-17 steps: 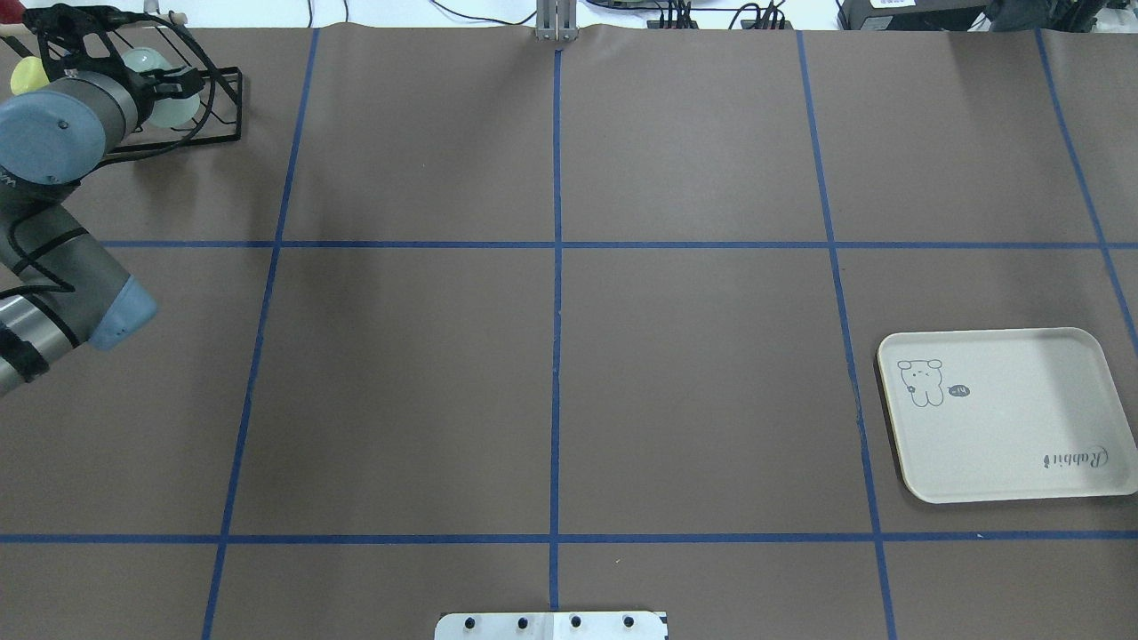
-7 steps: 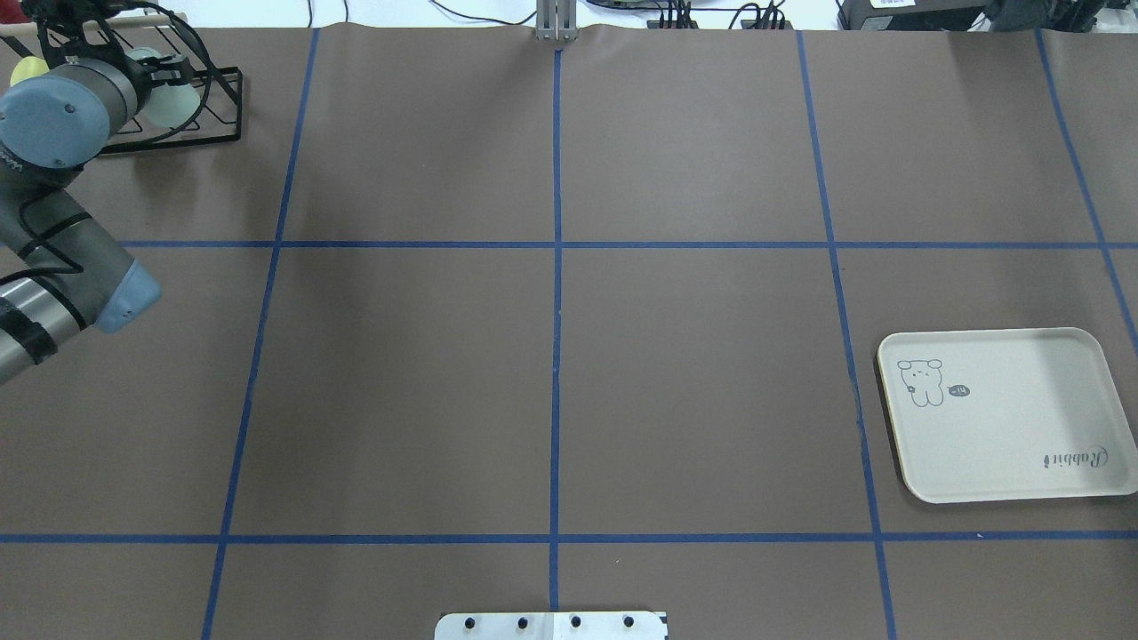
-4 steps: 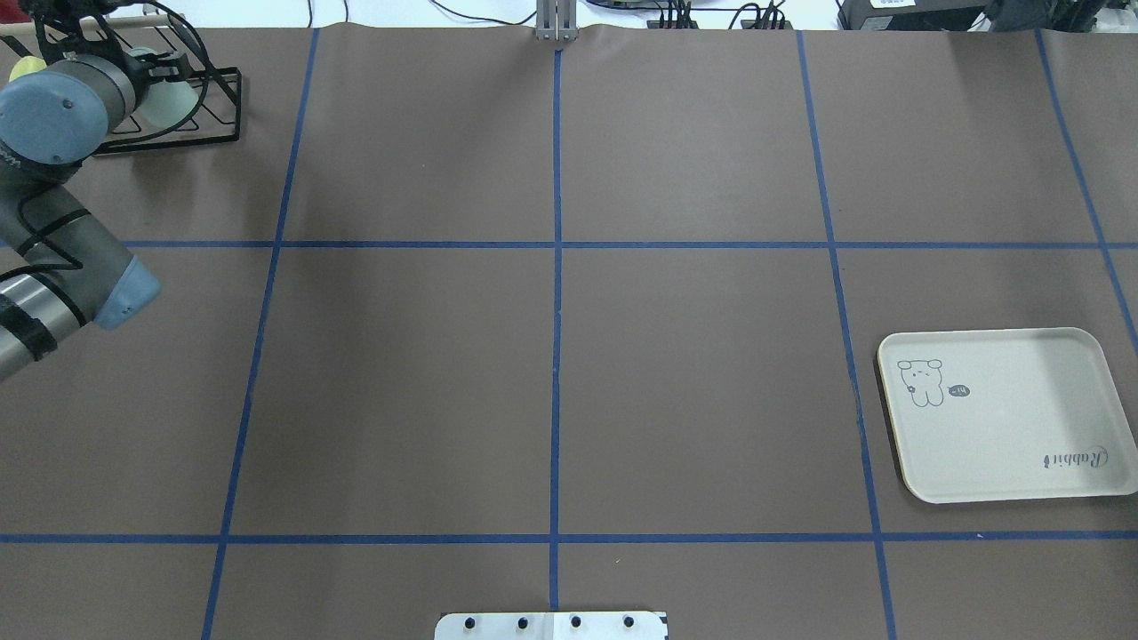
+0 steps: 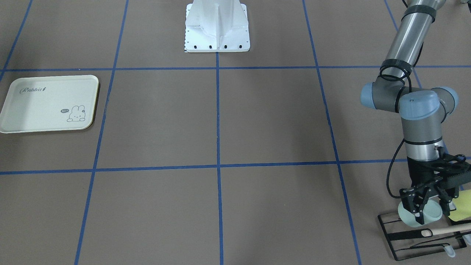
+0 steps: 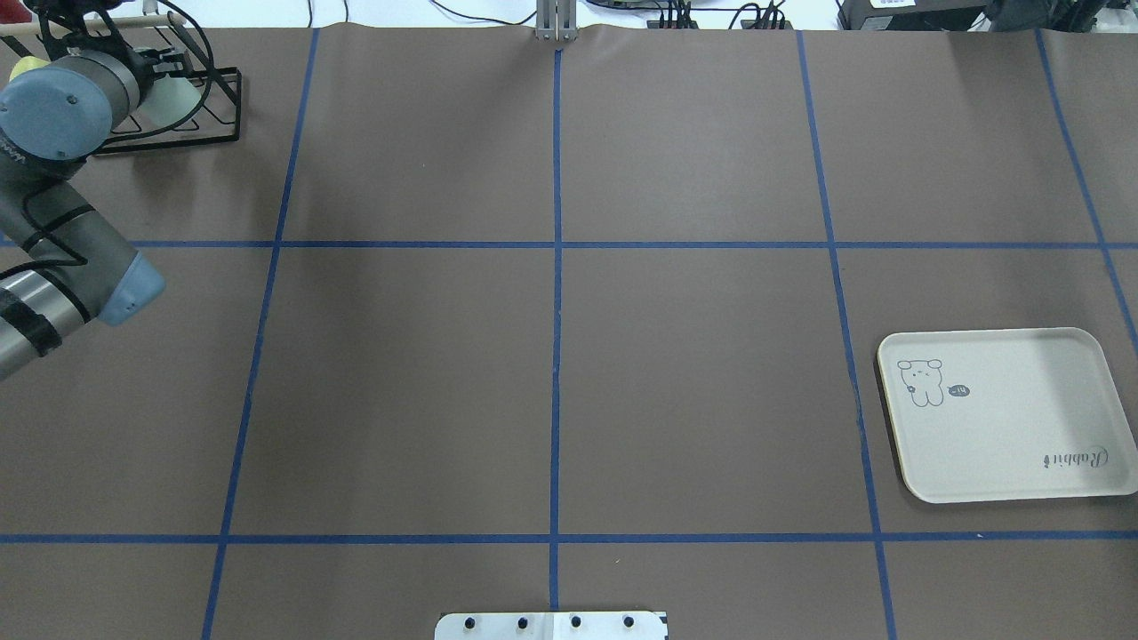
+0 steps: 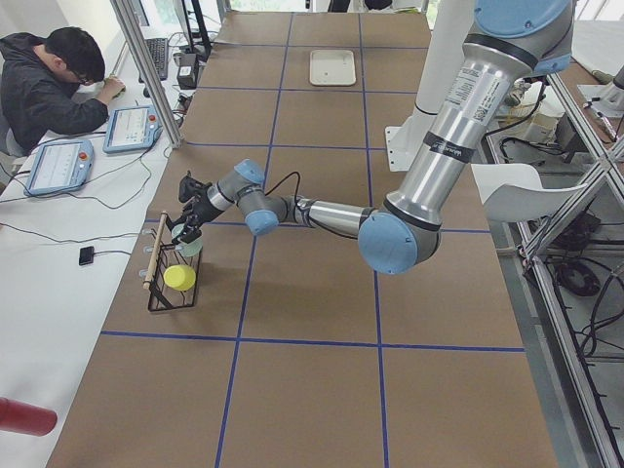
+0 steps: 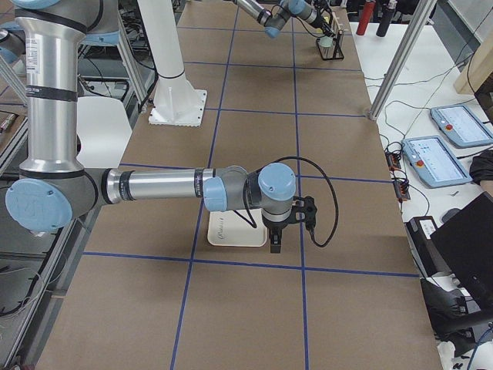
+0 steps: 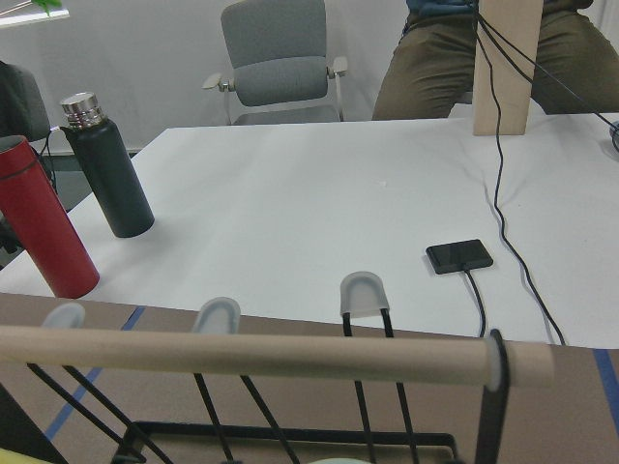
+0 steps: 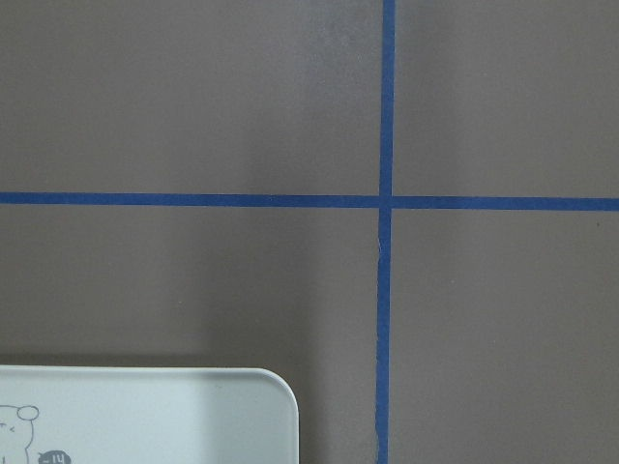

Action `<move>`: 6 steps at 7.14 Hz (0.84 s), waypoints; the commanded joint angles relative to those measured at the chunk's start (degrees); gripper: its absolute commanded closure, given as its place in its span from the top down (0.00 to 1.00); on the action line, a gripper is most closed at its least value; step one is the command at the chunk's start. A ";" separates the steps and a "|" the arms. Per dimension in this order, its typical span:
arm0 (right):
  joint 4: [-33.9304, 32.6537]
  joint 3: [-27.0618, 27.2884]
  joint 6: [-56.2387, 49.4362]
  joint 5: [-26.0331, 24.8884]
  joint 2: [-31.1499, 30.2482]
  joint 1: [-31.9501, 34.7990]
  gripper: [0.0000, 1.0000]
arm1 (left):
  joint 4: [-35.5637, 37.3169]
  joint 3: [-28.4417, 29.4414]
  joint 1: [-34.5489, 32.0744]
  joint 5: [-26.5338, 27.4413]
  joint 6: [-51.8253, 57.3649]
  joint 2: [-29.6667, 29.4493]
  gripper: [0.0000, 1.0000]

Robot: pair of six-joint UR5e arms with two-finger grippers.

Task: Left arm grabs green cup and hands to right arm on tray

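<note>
Left gripper [image 4: 430,210] is sitting over the black wire rack [image 4: 390,235] at the far-left corner of the table. Jaws are straddling the green cup [image 4: 404,215] and looking clamped on it, going by the front view only; the left wrist cam is showing just the wooden dowel [image 8: 242,355] and rack pegs. Cup is lying between the fingers, tilted rather than upright, mouth seemingly pointing away from the robot. Yellow-green cup [image 4: 461,213] is sitting just beside it on the robot's left, dowel just past it on the operators' side. My read on the next move: lifting clear of rack and dowel, then carrying toward the robot's right. Tray [image 4: 44,106] is lying well apart, across the whole table. Right gripper [image 7: 275,245] is hovering near the tray's corner; only the side view is catching it, so can't tell whether it's open or closed
</note>
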 commanded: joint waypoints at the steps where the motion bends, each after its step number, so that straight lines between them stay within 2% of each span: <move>1: 0.00 0.00 0.00 -0.07 0.00 0.00 0.99 | -0.07 0.44 -0.01 -0.02 -0.01 -0.04 0.74; 2: 0.00 0.00 0.00 -0.07 0.00 0.00 0.99 | -0.07 0.44 -0.01 -0.02 -0.01 -0.04 0.74; 3: 0.00 0.00 0.00 0.02 0.00 0.00 0.99 | -0.07 0.44 -0.01 -0.02 -0.01 -0.04 0.62; 6: 0.00 0.00 0.00 0.02 -0.09 0.00 0.99 | -0.07 0.27 -0.09 -0.02 0.07 -0.12 0.49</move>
